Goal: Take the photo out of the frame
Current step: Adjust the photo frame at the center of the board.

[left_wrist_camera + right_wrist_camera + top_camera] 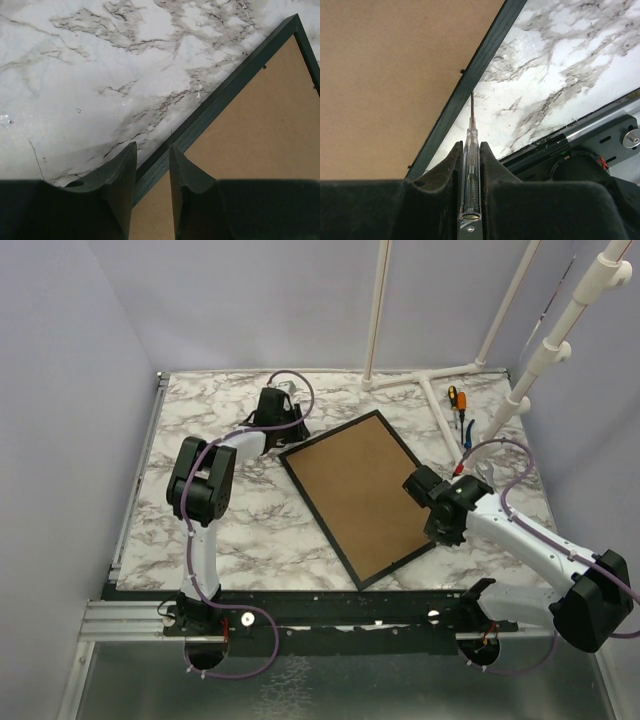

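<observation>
Brown fibreboard back (390,75) uppermost, so face down for the frame (345,495), set at a slant on the marble table (250,530) between the two arms. No sight of the photo; judged to be inside, under that board.

Clamped in the right gripper (471,150): a slim clear-handled screwdriver (470,175), blade tip down at the outer edge of the black border, just beside a small retaining tab (462,71). Over at the frame's far-left edge, the left gripper (152,157), fingers a little apart with nothing between them, straddling the border from above. Impossible to tell whether touching it. Looks like the tab-levering step, with the board not yet freed.

Risks from here:
- Slipping off the tab and gouging the fibreboard, through too steep a blade angle.
- Skidding the whole frame across the smooth marble, through a sideways push with no firm hold-down on the left.
- Twisting the thin screwdriver in the grip, through prying on so narrow a handle.
- Creasing the photo beneath, through driving the tip under the board rather than under the tab.

Best to keep the force low and along the border.
</observation>
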{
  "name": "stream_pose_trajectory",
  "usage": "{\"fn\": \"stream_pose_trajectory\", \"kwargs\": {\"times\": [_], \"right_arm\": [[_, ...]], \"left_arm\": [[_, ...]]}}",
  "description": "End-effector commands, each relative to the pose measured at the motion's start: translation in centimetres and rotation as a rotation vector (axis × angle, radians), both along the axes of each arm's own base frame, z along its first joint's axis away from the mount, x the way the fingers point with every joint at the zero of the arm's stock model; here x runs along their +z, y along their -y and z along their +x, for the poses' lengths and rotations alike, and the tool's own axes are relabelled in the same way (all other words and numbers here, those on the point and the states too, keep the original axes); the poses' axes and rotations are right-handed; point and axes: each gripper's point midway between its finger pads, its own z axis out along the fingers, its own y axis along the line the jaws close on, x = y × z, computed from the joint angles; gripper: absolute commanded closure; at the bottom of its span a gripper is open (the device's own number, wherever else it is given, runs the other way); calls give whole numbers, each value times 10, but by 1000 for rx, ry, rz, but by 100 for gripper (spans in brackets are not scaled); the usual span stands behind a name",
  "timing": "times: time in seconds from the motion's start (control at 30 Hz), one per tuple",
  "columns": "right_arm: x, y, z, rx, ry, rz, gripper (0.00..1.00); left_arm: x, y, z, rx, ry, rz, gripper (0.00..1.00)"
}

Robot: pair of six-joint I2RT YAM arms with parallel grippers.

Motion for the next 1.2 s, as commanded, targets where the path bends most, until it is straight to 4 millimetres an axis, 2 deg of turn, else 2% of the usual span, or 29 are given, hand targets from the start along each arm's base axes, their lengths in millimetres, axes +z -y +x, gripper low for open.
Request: {"fn": "stream_pose_trajectory", "kwargs": {"times": [0.0,0.1,0.23,0.33,0.53,0.77,0.9,1.17], "right_arm": [[11,-14,31,7,108,45,99],[10,-17,37,16,110,47,100],[7,-20,45,25,112,51,99],[6,-21,51,28,120,50,100],[4,-25,72,54,139,64,99],[13,-30,111,104,206,98,99],[20,-21,141,109,226,102,100],[20,-22,190,122,244,143,99]], "left_arm": [[-12,3,-14,-29,-35,-23,67],[-21,-7,-23,-9,-55,0,67],[-34,-34,-33,80,-79,51,67],[-32,-53,-41,149,-71,53,67],[-35,-64,-73,223,-94,1,67],[-31,-74,-111,289,-118,-53,66],[-27,-83,-132,336,-126,-69,66],[-10,-95,-166,395,-109,-114,65]]}}
